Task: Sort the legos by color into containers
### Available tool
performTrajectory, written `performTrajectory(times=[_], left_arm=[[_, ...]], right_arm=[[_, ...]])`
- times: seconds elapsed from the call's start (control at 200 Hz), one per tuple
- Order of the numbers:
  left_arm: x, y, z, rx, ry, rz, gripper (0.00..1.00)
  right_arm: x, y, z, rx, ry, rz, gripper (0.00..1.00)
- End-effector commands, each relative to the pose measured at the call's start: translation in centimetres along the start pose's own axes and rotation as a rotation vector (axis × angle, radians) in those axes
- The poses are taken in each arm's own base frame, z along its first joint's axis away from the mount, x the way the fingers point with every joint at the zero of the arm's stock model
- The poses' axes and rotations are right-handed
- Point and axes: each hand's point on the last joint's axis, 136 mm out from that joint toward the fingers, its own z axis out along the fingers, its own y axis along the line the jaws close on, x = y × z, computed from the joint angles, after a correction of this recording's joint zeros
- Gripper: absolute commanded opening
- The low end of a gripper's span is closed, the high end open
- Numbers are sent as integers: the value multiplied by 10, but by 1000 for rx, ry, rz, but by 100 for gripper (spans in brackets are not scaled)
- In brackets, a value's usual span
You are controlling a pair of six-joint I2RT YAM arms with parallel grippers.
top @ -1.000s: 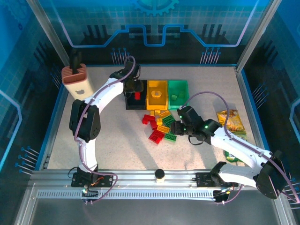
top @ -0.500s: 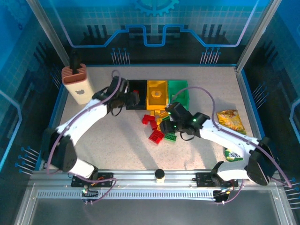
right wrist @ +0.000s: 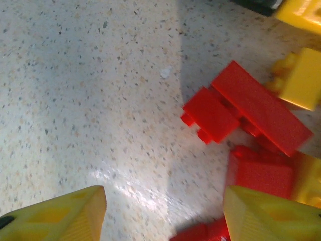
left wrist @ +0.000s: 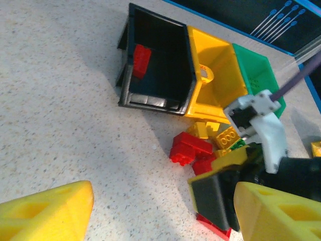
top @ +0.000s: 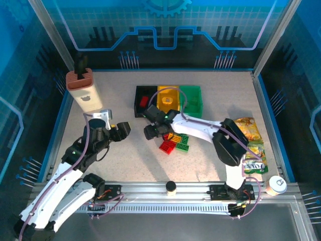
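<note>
Your left hand (top: 122,130) has drawn back from the black bin (top: 137,104), open and empty; a red brick (top: 144,101) lies inside, so that drop is done. Your right hand (top: 152,132), open and empty, now hovers over the pile's red bricks (right wrist: 220,113), likely the next pick.

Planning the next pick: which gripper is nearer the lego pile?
Right. The right gripper hovers at the left edge of the pile; the left gripper sits farther left, apart from it.

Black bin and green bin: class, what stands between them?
The yellow bin stands between the black bin and the green bin, all three in a row, as the top external view shows.
</note>
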Motion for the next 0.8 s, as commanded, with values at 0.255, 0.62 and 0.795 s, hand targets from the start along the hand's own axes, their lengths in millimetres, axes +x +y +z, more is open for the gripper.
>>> performTrajectory(times=[0.255, 0.62, 0.795], left_arm=[[23, 19, 2, -73, 68, -51, 74], [23, 19, -4, -64, 59, -62, 74], [16, 16, -10, -56, 41, -58, 74]], right_arm=[[6, -18, 27, 183, 87, 150, 56], [0, -30, 48, 237, 116, 194, 65], [-5, -43, 51, 304, 135, 191, 66]])
